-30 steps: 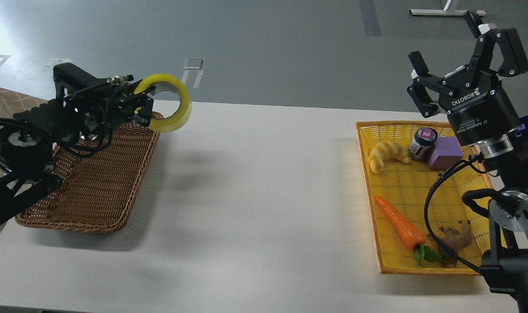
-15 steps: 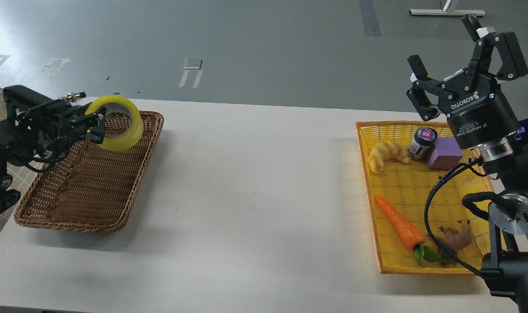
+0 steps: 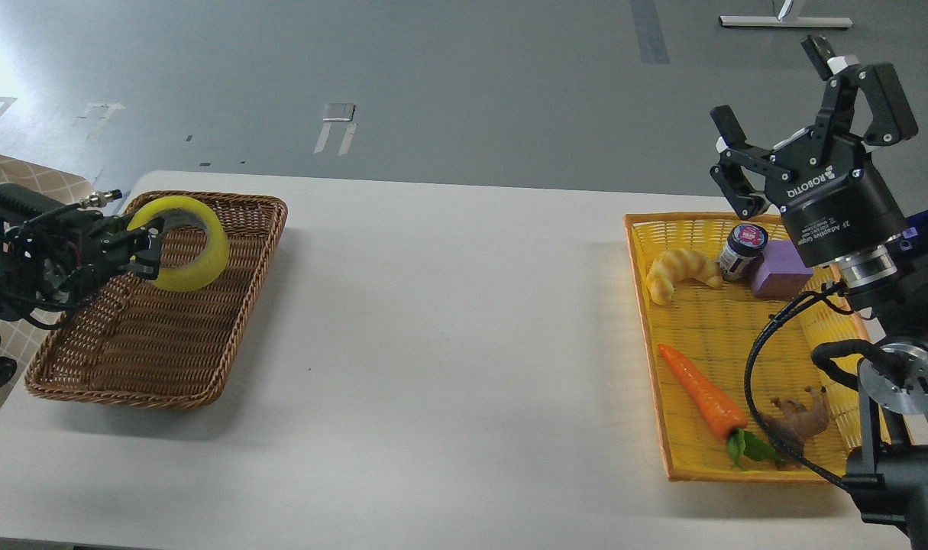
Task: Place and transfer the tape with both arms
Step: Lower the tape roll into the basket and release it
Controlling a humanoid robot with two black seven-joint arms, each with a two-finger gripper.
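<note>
standing on edge: tape (image 3: pixel 179 243) in left gripper (image 3: pixel 144 248)

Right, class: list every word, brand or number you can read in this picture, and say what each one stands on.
"ROBOTIQ": on the right gripper, upside down in this view.
"2F Adaptive Gripper": on that gripper's body; print below too small.
Small jar: label too blurred to read.

A robotics lab or test room: a plain white surface (image 3: pixel 448 344) stands on a bare grey floor (image 3: pixel 464 84) marked with tape strips (image 3: pixel 334 126), holding two baskets, the yellow basket (image 3: pixel 654 397) stocked with toy props.
</note>
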